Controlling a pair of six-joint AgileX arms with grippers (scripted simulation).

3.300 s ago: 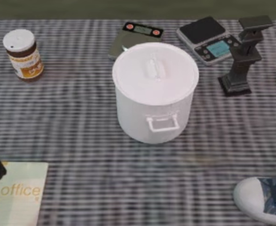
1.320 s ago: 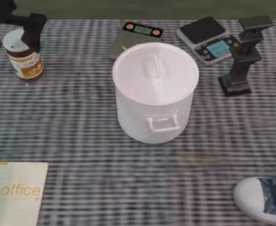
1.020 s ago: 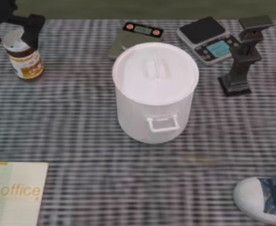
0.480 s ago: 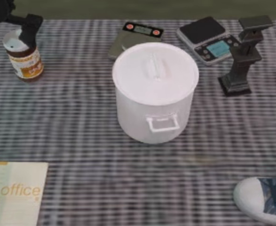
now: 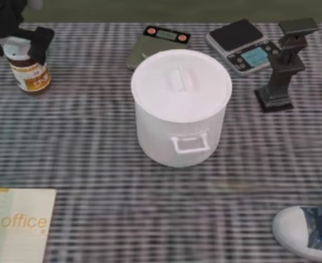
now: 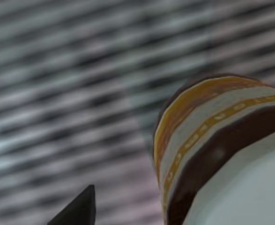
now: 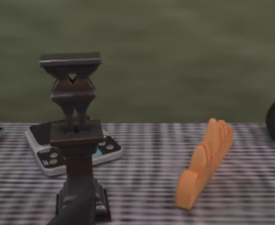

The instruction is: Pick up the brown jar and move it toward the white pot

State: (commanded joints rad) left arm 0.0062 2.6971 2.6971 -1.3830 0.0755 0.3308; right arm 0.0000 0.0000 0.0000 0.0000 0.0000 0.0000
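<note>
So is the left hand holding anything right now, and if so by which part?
It cannot be told. The left hand straddles the white cap of the brown jar, which stands on the table, but no view shows a closed grip.

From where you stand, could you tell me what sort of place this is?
Probably a simulated test tabletop, not a real room: unrelated items share one striped cloth, a white pot, two digital scales, a sneaker, while my left gripper straddles the brown jar.

We observe a table [image 5: 95, 159] covered by a grey-and-white striped cloth, its far edge meeting a plain, dull olive-green backdrop [image 7: 174, 56] under even, diffuse lighting.
</note>
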